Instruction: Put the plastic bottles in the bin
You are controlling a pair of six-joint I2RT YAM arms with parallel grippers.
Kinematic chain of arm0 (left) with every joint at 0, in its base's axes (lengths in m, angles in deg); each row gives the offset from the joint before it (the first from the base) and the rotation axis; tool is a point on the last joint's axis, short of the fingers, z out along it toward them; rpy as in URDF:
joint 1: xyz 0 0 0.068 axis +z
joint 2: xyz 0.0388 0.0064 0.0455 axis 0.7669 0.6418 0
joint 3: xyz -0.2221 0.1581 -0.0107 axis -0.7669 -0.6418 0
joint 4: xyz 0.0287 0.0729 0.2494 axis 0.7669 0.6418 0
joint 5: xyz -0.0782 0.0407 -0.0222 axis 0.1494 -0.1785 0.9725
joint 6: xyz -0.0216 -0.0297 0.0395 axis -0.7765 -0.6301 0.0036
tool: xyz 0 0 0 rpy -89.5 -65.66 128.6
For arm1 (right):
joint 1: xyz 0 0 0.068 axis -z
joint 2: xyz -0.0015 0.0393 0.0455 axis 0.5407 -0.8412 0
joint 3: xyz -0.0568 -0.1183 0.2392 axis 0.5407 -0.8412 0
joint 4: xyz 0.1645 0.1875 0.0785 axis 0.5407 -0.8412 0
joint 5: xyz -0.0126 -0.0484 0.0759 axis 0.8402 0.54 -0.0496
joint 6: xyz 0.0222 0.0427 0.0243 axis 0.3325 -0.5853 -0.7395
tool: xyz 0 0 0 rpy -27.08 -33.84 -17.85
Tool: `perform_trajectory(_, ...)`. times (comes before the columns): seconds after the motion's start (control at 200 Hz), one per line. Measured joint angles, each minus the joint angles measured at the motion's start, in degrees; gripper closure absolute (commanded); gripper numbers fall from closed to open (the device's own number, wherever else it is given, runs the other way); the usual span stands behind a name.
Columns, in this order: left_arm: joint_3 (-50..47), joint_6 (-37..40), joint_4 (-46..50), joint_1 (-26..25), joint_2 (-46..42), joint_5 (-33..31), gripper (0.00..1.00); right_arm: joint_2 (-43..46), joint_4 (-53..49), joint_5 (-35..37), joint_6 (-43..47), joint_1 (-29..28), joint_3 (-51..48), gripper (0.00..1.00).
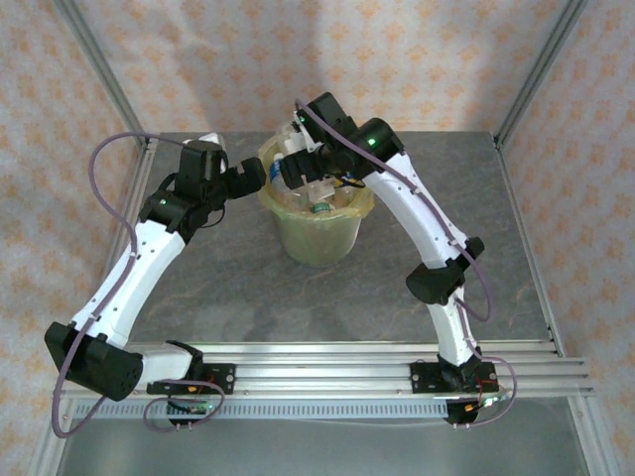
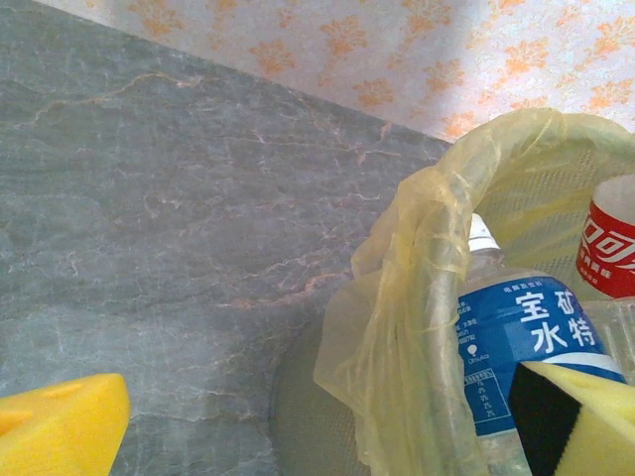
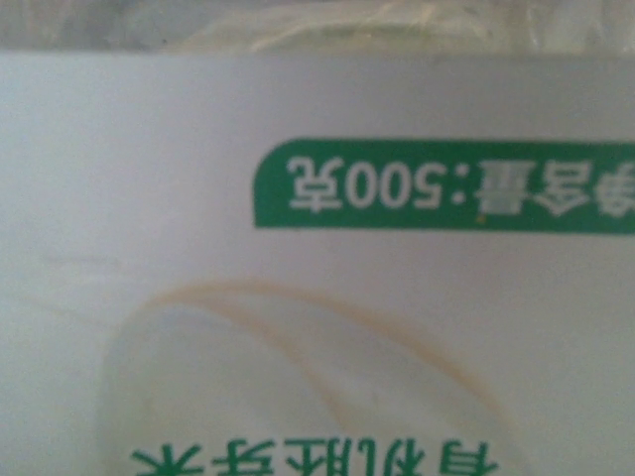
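Down inside the round pale-green plastic bin (image 1: 317, 238), just behind its rim in the left wrist view: a clear plastic bottle with a blue label (image 2: 526, 337), propped roughly on end, long axis leaning up along the wall, pale neck end toward the rim. Beside it, deeper in the bin, a clear plastic bottle with a red label (image 2: 610, 248), cut off by the frame edge, so no telling its axis. Probably resting as dropped, propped by the wall and by each other.

Pressed close before the right wrist camera: a white label with a green band (image 3: 317, 99), print upside down and running across the frame. Too near to tell long axis or cap end.

Over the bin's mouth, the right gripper (image 1: 294, 167). Cannot tell how wide, nor whether gripping anything.

At the bin's left rim, the left gripper (image 1: 256, 178), spread wide, holding nothing. Yellow foam fingers (image 2: 60, 426) apparently straddling the translucent yellow bag (image 2: 427, 297), one inside the bin, one over the grey marbled counter (image 2: 149, 198) outside it. Likely waiting there, out of the way of a drop.
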Motion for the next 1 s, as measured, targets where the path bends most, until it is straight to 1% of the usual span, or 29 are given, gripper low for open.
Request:
perform_trajectory(0.11, 0.26, 0.00, 0.00, 0.00, 0.00, 0.00, 0.00, 0.00, 0.07, 0.02, 0.02, -0.04, 0.00, 0.00)
perform_trajectory(0.435, 0.52, -0.02, -0.04, 0.00, 0.00, 0.07, 0.00, 0.00, 0.90, 0.90, 0.26, -0.15, 0.39, 0.01)
perform_trajectory(0.58, 1.44, -0.02, -0.20, 0.00, 0.00, 1.05, 0.00, 0.17, 1.36, 0.87, 0.24, -0.24, 0.81, 0.00)
perform_trajectory(0.651, 1.92, -0.02, -0.26, 0.00, -0.02, 1.31, 0.00, 0.48, 1.70, 0.83, 0.22, -0.39, 0.81, 0.03)
perform_trajectory(0.791, 2.14, -0.04, -0.63, 0.00, -0.09, 1.55, 0.00, 2.58, 3.02, 0.15, 0.02, -0.92, 0.07, 0.14)
perform_trajectory(0.996, 2.14, -0.04, -0.66, 0.00, -0.09, 2.64, 0.00, 4.68, 4.66, 0.17, -0.26, -1.38, -0.13, 0.14)
